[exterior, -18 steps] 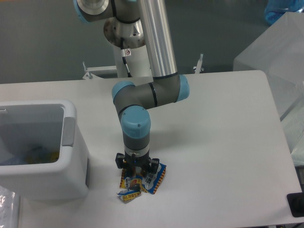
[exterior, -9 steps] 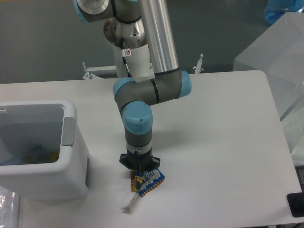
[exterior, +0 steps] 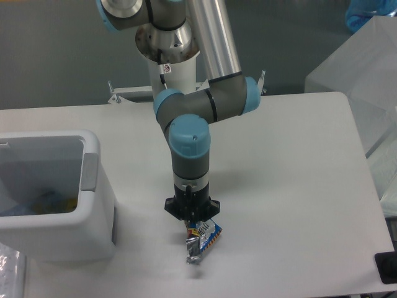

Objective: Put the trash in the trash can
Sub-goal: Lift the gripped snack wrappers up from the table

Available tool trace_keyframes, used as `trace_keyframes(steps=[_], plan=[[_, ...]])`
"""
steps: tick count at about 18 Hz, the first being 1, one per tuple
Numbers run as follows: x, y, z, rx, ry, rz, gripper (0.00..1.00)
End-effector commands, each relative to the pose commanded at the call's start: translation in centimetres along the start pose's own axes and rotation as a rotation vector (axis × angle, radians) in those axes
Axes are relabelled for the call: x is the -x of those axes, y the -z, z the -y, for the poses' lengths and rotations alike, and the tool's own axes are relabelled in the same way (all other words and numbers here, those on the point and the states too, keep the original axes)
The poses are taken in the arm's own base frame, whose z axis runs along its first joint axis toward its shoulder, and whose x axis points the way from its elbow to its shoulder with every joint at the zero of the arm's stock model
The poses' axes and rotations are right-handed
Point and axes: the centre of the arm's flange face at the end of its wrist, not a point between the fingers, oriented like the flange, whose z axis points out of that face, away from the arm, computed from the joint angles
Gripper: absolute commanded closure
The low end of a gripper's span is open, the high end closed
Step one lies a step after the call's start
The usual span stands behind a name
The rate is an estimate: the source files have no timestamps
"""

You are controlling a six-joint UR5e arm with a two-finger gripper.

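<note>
A crumpled blue-and-orange foil snack wrapper (exterior: 200, 241), the trash, hangs under my gripper (exterior: 193, 227), lifted just above the table near its front edge. The gripper points down at a slight tilt and is shut on the wrapper's top; its fingertips are mostly hidden behind the wrist flange. The trash can (exterior: 93, 205), a white bin with a grey side panel, stands at the left edge, well left of the gripper. Blue and yellow trash (exterior: 46, 202) lies inside it.
Clear plastic boxes (exterior: 366, 81) stand past the table's right edge. A black object (exterior: 388, 268) sits at the table's front right corner. The robot base (exterior: 170, 74) rises at the back centre.
The gripper closed on the wrapper, turned, and lifted it, moving slightly right. The wrapper went from lying flat on the table to hanging crumpled.
</note>
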Motion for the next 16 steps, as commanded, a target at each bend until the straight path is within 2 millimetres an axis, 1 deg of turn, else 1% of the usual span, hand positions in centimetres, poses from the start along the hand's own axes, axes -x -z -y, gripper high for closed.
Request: trace_keyframes(steps=[3,6,10,11,13,16], plan=[[1.1,2.5,2.6,-0.074,0.063,-0.007,1.0],[1.9,6.1,5.8,-0.161,0.165,0.013,1.0],[3.8,11.0,9.6,-0.281,0.313,0.026,1.0],[4.1,12.1,10.3,-0.304,0.337,0.027,1.0],[4.4,13.4,11.1,-0.334,0.371,0.028,1.0],[4.3,14.7,11.4,-0.356,0.396,0.026,1.0]])
